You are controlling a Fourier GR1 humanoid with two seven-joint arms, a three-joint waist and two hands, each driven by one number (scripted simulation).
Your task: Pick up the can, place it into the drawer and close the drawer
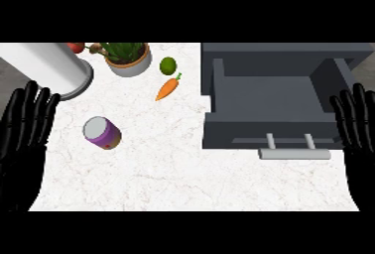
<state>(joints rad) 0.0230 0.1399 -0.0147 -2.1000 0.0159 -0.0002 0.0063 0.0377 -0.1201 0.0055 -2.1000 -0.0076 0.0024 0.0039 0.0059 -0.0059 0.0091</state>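
Our left hand (26, 134) and right hand (356, 124) rest at the view's two side edges, fingers straight and spread, holding nothing. Between them we see the purple can (101, 132) standing upright on the white counter (183, 173), well apart from the open grey drawer (273, 94) with its handle (294, 154). Farther back we see a carrot (167, 88), a lime (167, 64), a potted plant (128, 57) and a white cylinder (51, 67).

One purple can (102, 132) stands on the tabletop (183, 173). There is one carrot (167, 88), one green lime (167, 64), one potted plant (128, 57), one white cylinder (51, 67) and one open grey drawer (275, 99) with one handle (294, 154). Two robot hands show: left (26, 134), right (357, 124).
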